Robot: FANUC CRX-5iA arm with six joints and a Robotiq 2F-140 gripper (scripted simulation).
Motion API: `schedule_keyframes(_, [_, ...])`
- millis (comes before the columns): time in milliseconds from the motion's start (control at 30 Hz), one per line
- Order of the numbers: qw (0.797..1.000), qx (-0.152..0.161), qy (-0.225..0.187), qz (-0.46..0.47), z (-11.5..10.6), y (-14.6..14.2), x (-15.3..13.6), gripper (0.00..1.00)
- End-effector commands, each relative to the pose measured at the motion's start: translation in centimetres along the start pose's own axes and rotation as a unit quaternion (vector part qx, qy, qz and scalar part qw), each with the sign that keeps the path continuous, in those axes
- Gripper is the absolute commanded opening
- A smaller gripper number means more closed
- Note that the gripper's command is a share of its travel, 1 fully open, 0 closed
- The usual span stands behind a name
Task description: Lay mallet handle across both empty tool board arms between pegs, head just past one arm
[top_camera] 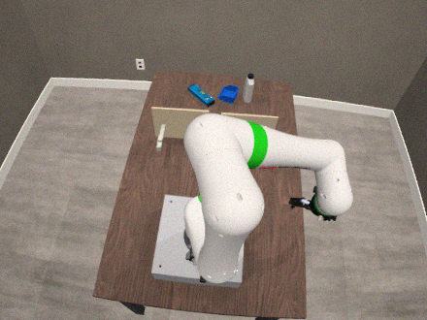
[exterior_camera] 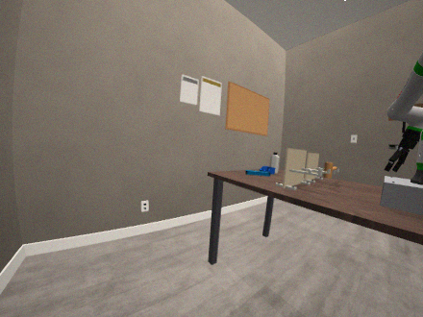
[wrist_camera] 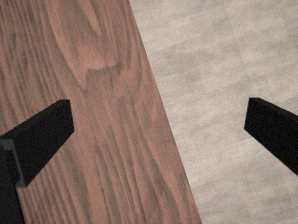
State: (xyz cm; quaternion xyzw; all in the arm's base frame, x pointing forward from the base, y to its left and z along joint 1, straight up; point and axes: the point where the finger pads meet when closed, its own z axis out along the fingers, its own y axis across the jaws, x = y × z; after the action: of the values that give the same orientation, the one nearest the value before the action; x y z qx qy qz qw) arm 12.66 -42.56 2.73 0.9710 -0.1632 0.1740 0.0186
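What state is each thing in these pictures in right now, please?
Gripper: open, empty, over the table's edge.
Mallet: on the far tool board, untouched.
Near tool board: upright, arms bare.
White bottle: upright, cap on.
Blue bin: open-topped.
Blue box: lying flat.
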Motion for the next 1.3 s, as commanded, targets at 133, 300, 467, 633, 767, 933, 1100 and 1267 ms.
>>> schedule_keyframes(133, [0.999,0.032,-0.021,-0.024,-0.1,-3.6,6.8,1.00])
schedule_keyframes(300, [0.998,0.048,-0.035,-0.038,-0.3,-6.4,10.6,1.00])
schedule_keyframes(467, [0.996,0.056,-0.045,-0.046,-0.5,-8.2,12.7,1.00])
schedule_keyframes(633, [0.993,0.069,-0.066,-0.063,-1.1,-12.5,16.8,1.00])
schedule_keyframes(767, [0.991,0.074,-0.079,-0.073,-1.6,-15.4,19.1,1.00])
schedule_keyframes(933, [0.989,0.078,-0.096,-0.086,-2.4,-19.2,21.7,1.00])
schedule_keyframes(1100, [0.986,0.078,-0.111,-0.097,-3.2,-23.0,23.7,1.00])
schedule_keyframes(1267, [0.983,0.076,-0.126,-0.108,-4.3,-27.0,25.5,1.00])
